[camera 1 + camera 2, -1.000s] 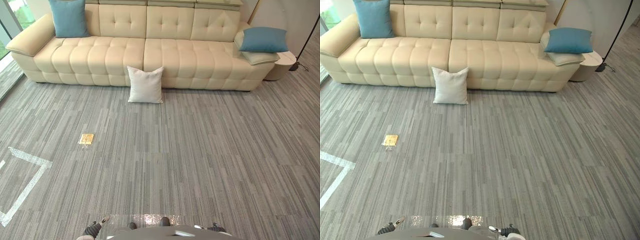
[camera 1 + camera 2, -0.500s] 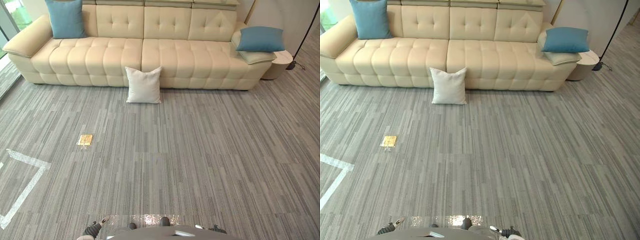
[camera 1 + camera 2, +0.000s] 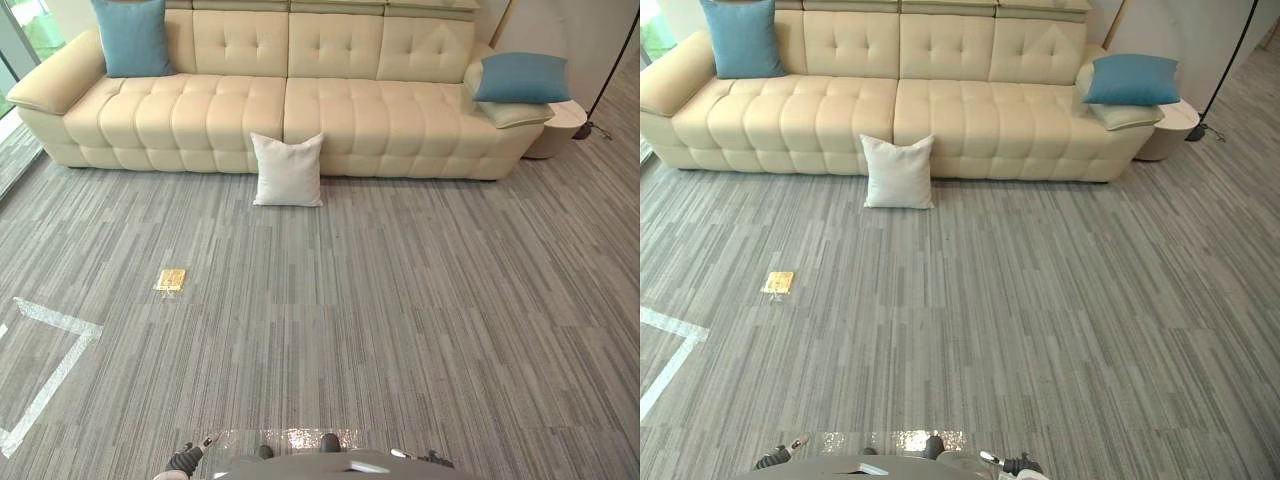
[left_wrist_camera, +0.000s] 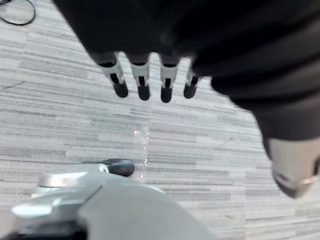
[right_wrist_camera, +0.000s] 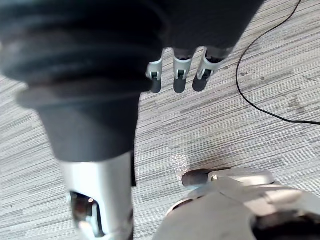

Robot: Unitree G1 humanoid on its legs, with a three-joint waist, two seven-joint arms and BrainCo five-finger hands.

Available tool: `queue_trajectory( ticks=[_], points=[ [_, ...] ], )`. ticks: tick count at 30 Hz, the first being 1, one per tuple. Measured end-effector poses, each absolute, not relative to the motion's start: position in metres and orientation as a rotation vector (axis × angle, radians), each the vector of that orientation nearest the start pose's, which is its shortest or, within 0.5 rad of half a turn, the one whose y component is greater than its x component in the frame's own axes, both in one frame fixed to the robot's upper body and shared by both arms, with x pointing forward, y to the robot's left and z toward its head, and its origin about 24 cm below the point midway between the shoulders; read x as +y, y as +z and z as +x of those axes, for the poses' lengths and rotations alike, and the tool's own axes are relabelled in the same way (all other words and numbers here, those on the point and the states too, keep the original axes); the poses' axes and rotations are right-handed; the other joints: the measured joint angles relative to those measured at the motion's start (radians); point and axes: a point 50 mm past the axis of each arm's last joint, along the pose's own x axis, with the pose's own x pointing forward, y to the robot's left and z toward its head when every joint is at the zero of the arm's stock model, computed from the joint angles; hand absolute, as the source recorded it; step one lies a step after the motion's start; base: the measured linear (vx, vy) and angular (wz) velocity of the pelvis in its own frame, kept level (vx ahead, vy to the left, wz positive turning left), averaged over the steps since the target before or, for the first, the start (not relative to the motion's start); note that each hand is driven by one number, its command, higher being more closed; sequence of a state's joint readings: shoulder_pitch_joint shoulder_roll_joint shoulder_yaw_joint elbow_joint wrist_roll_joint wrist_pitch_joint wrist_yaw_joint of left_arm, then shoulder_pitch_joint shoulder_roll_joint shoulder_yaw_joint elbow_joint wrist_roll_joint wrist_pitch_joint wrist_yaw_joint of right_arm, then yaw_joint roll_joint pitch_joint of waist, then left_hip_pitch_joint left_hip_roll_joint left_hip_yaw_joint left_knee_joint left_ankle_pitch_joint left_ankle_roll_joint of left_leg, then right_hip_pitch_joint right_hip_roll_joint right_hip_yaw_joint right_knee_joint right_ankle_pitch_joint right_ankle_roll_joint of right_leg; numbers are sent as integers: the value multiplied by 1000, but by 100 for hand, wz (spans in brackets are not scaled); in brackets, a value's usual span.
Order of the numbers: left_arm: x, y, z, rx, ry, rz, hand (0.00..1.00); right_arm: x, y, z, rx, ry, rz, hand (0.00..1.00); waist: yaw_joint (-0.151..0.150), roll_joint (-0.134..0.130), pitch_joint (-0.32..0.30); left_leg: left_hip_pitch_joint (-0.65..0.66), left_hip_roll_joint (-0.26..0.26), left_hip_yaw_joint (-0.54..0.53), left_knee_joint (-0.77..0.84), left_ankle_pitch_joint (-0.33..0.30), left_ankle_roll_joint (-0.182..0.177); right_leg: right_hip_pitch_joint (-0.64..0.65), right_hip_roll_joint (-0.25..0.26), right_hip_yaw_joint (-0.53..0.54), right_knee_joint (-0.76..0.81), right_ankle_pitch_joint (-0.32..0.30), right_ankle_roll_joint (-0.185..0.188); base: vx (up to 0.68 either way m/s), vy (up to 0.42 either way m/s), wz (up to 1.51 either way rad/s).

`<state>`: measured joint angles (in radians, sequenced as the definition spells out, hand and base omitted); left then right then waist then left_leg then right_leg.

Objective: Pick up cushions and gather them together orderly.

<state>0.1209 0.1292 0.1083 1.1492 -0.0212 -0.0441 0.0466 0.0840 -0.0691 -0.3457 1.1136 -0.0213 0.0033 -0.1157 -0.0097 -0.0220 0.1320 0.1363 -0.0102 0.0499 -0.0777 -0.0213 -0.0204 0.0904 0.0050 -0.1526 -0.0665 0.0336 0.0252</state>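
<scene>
Far ahead of the left hand, a blue cushion was cropped on top; a yellow floor object was too small to identify.

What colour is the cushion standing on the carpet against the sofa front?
White: the square white cushion shows best in the left eye view, leaning on the cream tufted sofa.

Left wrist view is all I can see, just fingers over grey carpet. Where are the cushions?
Observer: A white cushion stands on the floor ahead, leaning against the front of the sofa.
Operator: Any others?
Observer: A blue cushion stands upright against the backrest at the sofa's left end.
Operator: And the right end?
Observer: A second blue cushion rests on the right armrest.
</scene>
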Motion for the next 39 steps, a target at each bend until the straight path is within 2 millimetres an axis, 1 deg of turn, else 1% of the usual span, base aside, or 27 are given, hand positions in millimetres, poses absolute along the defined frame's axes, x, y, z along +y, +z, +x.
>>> queue_trajectory(
  ticks=[3,4,6,9,11,12,13,15,17,19,20,21,22,23,24,25,27,28,30,31,32,33,34,35,36,37,39],
  points=[
    [216,-167,63,1199,268,52,0,-221,-165,70,1173,-500,82,0,-2,4,8,-26,7,-1,3,-5,-11,-53,-5,-28,76,-47,-11,-2,-33,17],
    [217,-166,67,1187,279,43,0,-220,-164,72,1160,-504,94,0,-6,-4,12,-52,17,30,35,-32,-31,-72,-14,-49,117,-77,-13,6,-42,47],
    [218,-165,73,1165,302,20,0,-220,-163,74,1138,-512,99,0,-12,0,22,-92,46,106,136,-79,-59,-105,-37,-75,209,-145,-14,32,-45,51],
    [221,-162,77,1121,340,-10,0,-219,-161,76,1117,-506,92,0,9,-14,44,-178,65,168,390,-122,-86,-126,-77,-78,340,-240,-16,106,-78,19],
    [219,-160,82,1093,357,-36,0,-221,-160,77,1107,-507,87,0,14,-16,54,-274,98,212,599,-139,-86,-104,-88,-78,352,-254,-21,137,-60,8],
    [217,-161,81,1093,375,-61,0,-224,-157,82,1082,-512,86,0,17,0,60,-310,135,242,688,-177,-76,-83,-85,-83,354,-263,-20,159,27,0],
    [214,-162,79,1095,385,-86,0,-226,-156,83,1073,-520,86,0,17,12,63,-337,164,266,713,-201,-63,-62,-86,-83,353,-274,-15,201,44,-1],
    [213,-162,79,1096,385,-88,0,-226,-156,83,1073,-520,85,0,25,13,63,-381,179,281,680,-211,-55,-42,-100,-77,347,-291,-5,269,135,-7],
    [212,-162,79,1097,384,-92,0,-227,-156,84,1074,-526,77,0,39,12,64,-435,170,278,574,-189,-41,-12,-124,-69,316,-315,9,358,243,-8],
    [211,-162,79,1095,389,-100,0,-227,-155,88,1070,-503,44,0,47,11,65,-473,149,271,368,-85,-50,33,-157,-58,278,-340,53,356,319,-13],
    [211,-162,79,1095,390,-101,0,-226,-155,89,1068,-501,43,0,50,11,64,-479,147,265,344,-37,-49,44,-163,-49,271,-348,65,399,379,-33],
    [214,-162,78,1093,395,-98,0,-223,-155,92,1066,-479,32,0,62,0,58,-465,129,276,352,60,-8,65,-188,-27,243,-356,77,460,338,-44],
    [219,-160,83,1076,404,-88,0,-218,-155,99,1058,-463,41,0,65,-23,56,-485,118,303,408,-12,19,79,-198,-2,213,-335,48,589,347,-44],
    [220,-159,85,1067,407,-86,0,-214,-154,105,1044,-453,54,0,65,-26,56,-501,122,303,445,-45,27,76,-191,16,211,-312,39,601,284,-35],
    [223,-158,87,1056,414,-85,0,-202,-154,113,1032,-434,83,0,70,-37,53,-510,123,314,514,-92,53,83,-193,34,214,-278,38,597,294,-24],
    [225,-158,86,1057,420,-86,0,-193,-155,116,1030,-415,105,0,68,-45,49,-503,123,325,584,-137,75,102,-216,47,223,-252,41,396,201,-19],
    [226,-157,86,1057,422,-82,0,-187,-156,118,1029,-398,115,0,76,-60,39,-502,115,330,652,-146,82,96,-245,84,265,-222,55,352,188,-37],
    [225,-157,86,1058,420,-83,0,-188,-155,118,1023,-399,108,0,90,-60,30,-494,113,323,692,-146,82,71,-257,122,328,-180,59,450,236,-70],
    [227,-157,85,1064,391,-48,0,-187,-156,118,1028,-389,95,0,84,-64,9,-418,75,301,618,-183,84,-49,-282,152,562,-98,101,393,194,-51],
    [228,-157,86,1063,383,-38,0,-188,-155,119,1027,-388,90,0,77,-64,9,-386,63,302,578,-206,85,-94,-289,161,652,-61,104,391,167,-13],
    [227,-157,87,1064,367,-26,0,-193,-154,120,1022,-386,72,0,60,-58,13,-312,42,294,502,-260,88,-170,-300,164,828,23,101,316,120,1],
    [228,-156,88,1062,368,-22,0,-193,-154,121,1022,-383,69,0,51,-62,23,-278,27,289,475,-275,88,-209,-311,165,927,18,92,343,95,6],
    [229,-156,90,1061,368,-21,0,-194,-152,125,1001,-382,64,0,42,-60,34,-214,18,283,456,-291,91,-276,-309,153,1092,-78,65,305,38,0],
    [227,-156,91,1061,365,-25,0,-196,-150,128,987,-381,58,0,38,-56,39,-162,20,282,434,-297,89,-303,-292,129,1150,-134,47,357,15,0],
    [224,-157,89,1067,359,-29,0,-196,-149,130,972,-369,46,0,32,-35,49,-71,26,281,375,-293,82,-332,-265,50,1161,-225,31,371,-10,3],
    [223,-157,92,1061,356,-33,0,-196,-147,133,950,-360,36,0,30,-31,50,-15,32,281,342,-291,79,-369,-243,-10,1125,-278,11,250,-10,8],
    [219,-156,100,1042,352,-46,0,-195,-144,139,922,-354,37,0,25,-30,50,33,40,279,305,-291,79,-448,-211,-66,1024,-316,-5,324,-94,18]
  ],
)
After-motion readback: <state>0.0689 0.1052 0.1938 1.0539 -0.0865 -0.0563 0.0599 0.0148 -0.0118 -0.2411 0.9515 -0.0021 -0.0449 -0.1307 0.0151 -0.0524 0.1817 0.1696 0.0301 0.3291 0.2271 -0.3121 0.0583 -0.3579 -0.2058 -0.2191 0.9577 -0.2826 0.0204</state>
